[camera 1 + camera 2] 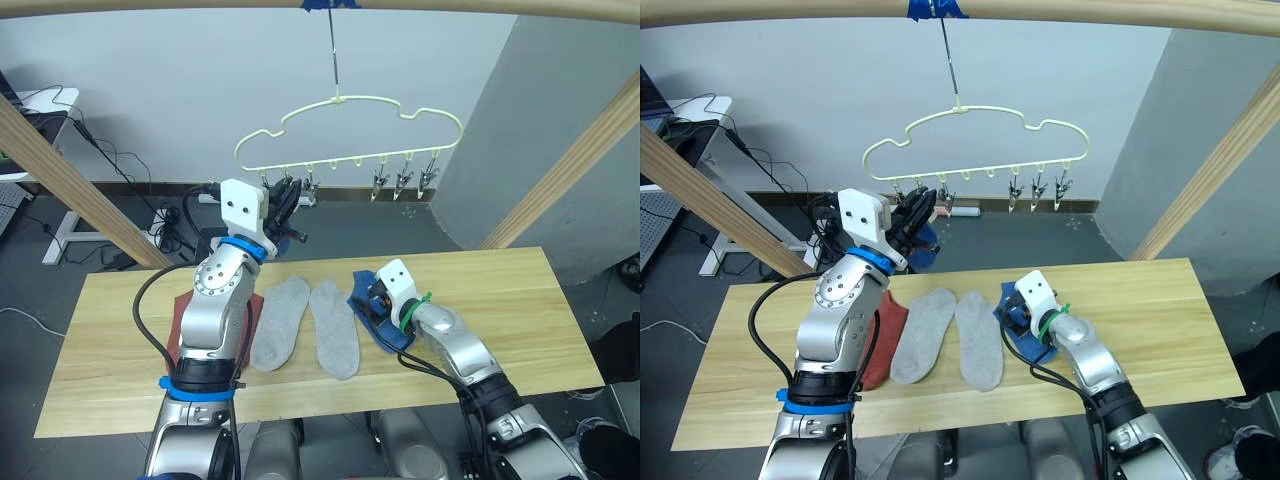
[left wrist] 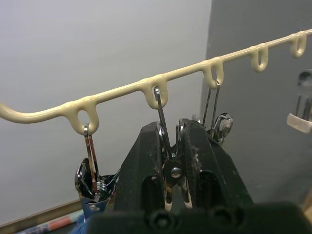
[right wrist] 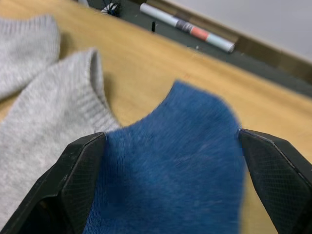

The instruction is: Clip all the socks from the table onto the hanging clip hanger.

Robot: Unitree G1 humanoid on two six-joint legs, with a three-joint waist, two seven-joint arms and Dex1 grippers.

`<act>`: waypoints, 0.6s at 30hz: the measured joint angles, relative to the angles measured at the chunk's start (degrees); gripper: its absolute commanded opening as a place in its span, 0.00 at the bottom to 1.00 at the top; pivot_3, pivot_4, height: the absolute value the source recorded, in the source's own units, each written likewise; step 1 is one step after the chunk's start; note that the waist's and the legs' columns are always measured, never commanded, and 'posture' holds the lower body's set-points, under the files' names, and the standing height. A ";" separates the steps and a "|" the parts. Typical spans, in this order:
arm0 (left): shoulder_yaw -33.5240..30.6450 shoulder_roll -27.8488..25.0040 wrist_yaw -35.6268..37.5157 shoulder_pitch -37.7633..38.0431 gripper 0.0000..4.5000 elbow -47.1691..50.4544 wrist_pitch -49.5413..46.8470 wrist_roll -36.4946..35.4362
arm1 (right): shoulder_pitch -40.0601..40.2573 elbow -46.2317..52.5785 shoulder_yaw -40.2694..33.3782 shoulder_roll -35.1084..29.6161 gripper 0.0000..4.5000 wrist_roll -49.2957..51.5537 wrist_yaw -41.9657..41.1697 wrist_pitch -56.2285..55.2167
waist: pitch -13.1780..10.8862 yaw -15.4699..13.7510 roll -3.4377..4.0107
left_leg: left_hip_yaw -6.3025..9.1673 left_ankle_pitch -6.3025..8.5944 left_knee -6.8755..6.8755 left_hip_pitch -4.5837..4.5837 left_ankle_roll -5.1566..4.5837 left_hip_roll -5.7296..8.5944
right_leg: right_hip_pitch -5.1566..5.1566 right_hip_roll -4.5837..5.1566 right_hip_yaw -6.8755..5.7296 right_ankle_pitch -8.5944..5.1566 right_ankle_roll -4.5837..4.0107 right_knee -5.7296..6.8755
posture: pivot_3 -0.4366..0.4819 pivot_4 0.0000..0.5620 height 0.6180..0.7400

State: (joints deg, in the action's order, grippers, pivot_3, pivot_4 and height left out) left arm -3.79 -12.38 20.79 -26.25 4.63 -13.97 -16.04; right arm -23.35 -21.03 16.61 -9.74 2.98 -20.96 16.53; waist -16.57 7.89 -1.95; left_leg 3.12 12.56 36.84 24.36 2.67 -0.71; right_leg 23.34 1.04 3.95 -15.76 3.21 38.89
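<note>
The cream clip hanger [image 1: 350, 100] hangs from the top pole above the table's [image 1: 520, 300] far edge. My left gripper [image 2: 170, 146] is raised to its left end and is shut on the second metal clip [image 2: 162, 114]. Blue fabric [image 1: 925, 243] shows at the leftmost clip, behind the fingers. Two light grey socks [image 1: 282, 322] [image 1: 335, 328] lie side by side mid-table. A rust-red sock [image 1: 885, 340] lies to their left, partly under my left arm. My right gripper [image 1: 378, 300] rests low over a blue sock [image 3: 170, 165], open, with a finger on either side of it.
Round wooden poles [image 1: 60, 170] [image 1: 570, 170] slant up at both sides of the table, with a cross pole [image 1: 1090, 10] overhead. Three free clips [image 1: 402, 182] hang at the hanger's right end. Cables and a desk [image 1: 40, 110] are on the floor behind.
</note>
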 measured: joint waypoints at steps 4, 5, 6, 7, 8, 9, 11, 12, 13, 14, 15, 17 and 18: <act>-0.05 -0.60 0.74 -0.09 0.06 1.36 -2.57 -1.61 | -2.32 -4.73 -1.60 1.81 0.62 -0.09 -0.01 -2.00 | -0.05 -0.03 0.01 | 0.01 0.00 0.01 0.00 0.00 -0.01 | 0.00 0.01 0.01 0.00 0.00 0.01 | 0.31 0.55 1.00; -0.05 -0.82 1.01 -0.11 0.06 1.79 -3.29 -1.92 | -2.66 -5.45 -2.08 2.14 0.54 -0.07 -0.01 -2.08 | -0.05 -0.03 0.01 | 0.01 0.00 0.01 0.00 0.00 -0.01 | 0.00 0.01 0.00 0.00 0.00 0.01 | 0.31 0.55 1.00; -0.10 -0.98 1.15 -0.15 0.06 2.02 -3.66 -2.06 | -2.81 -5.83 -2.40 2.36 0.46 -0.02 -0.04 -2.08 | -0.05 -0.05 0.01 | 0.02 0.00 0.01 0.00 0.00 -0.01 | 0.00 0.01 0.00 0.00 0.00 0.01 | 0.31 0.55 1.00; -0.23 -1.03 1.22 -0.34 0.06 2.44 -4.36 -2.49 | -2.91 -6.27 -2.87 2.70 0.38 0.09 -0.12 -2.07 | -0.05 -0.13 0.01 | 0.04 0.00 0.01 0.00 0.00 -0.01 | -0.01 0.01 -0.02 0.00 0.00 0.01 | 0.31 0.55 1.00; -0.39 -1.14 1.28 -0.50 0.06 2.92 -4.97 -3.21 | -2.96 -6.48 -3.31 3.09 0.29 0.19 -0.18 -2.01 | -0.05 -0.16 0.01 | 0.04 0.00 0.01 0.00 0.00 -0.03 | -0.01 0.01 -0.01 0.00 0.00 0.02 | 0.30 0.55 1.00; -0.58 -1.26 1.32 -0.70 0.06 3.35 -5.75 -3.80 | -2.94 -6.61 -3.64 3.44 0.21 0.40 -0.28 -1.98 | -0.05 -0.16 0.01 | 0.04 0.00 0.02 0.00 0.00 -0.03 | -0.02 0.01 -0.01 0.00 0.00 0.02 | 0.30 0.55 1.00; -0.84 -1.65 1.52 -1.13 0.06 4.04 -7.60 -5.10 | -2.83 -6.58 -4.26 3.79 0.06 0.58 -0.50 -1.81 | -0.05 -0.18 0.02 | 0.04 0.00 0.03 0.00 0.00 -0.03 | -0.02 0.02 0.00 0.01 0.00 0.03 | 0.30 0.55 1.00; -1.03 -1.96 1.80 -1.30 0.06 4.09 -8.40 -5.78 | -2.78 -6.39 -4.50 3.82 0.01 0.60 -0.60 -1.67 | -0.05 -0.18 0.02 | 0.03 0.00 0.04 0.00 0.00 -0.03 | -0.02 0.02 0.00 0.01 0.01 0.03 | 0.30 0.55 1.00; -1.18 -2.18 2.07 -1.47 0.06 4.13 -9.07 -6.28 | -2.56 -6.05 -4.93 3.82 0.00 0.68 -0.77 -1.46 | -0.05 -0.21 0.02 | 0.04 0.00 0.04 -0.01 0.00 -0.03 | -0.02 0.02 0.00 0.01 0.01 0.03 | 0.30 0.55 1.00; -1.20 -2.51 2.37 -1.54 0.06 4.22 -9.51 -6.58 | -2.37 -5.82 -5.34 3.83 0.00 0.84 -1.08 -1.18 | -0.05 -0.22 0.02 | 0.04 0.00 0.04 0.00 0.00 -0.02 | -0.02 0.02 -0.01 0.01 0.01 0.03 | 0.30 0.55 1.00; -1.24 -2.75 2.42 -1.58 0.06 4.29 -9.77 -6.76 | -2.04 -5.38 -5.69 3.77 0.00 1.04 -1.39 -0.88 | -0.05 -0.23 0.03 | 0.03 0.00 0.03 -0.01 0.00 -0.02 | -0.02 0.02 0.00 0.01 0.01 0.03 | 0.30 0.55 1.00; -1.28 -3.32 2.59 -1.68 0.06 4.48 -10.58 -7.64 | -0.99 -3.93 -6.31 3.57 0.00 1.26 -2.16 -0.01 | -0.06 -0.22 0.03 | 0.04 0.00 0.01 0.00 0.00 -0.03 | -0.02 0.02 -0.01 0.01 0.01 0.02 | 0.30 0.55 1.00; -1.45 -3.53 2.68 -1.71 0.06 4.50 -10.77 -7.94 | -0.40 -3.26 -6.39 3.45 0.00 1.62 -2.80 0.37 | -0.06 -0.22 0.03 | 0.04 0.00 0.00 0.00 0.00 -0.03 | -0.02 0.02 -0.01 0.01 0.01 0.02 | 0.30 0.54 1.00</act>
State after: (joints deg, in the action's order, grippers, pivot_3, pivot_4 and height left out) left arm -5.24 -15.91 23.46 -27.96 9.14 -24.74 -23.98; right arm -23.75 -24.29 10.22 -6.29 4.60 -23.76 16.90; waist -16.63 7.67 -1.92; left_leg 3.16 12.56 36.85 24.35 2.68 -0.74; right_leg 23.32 1.06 3.94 -15.75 3.21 38.91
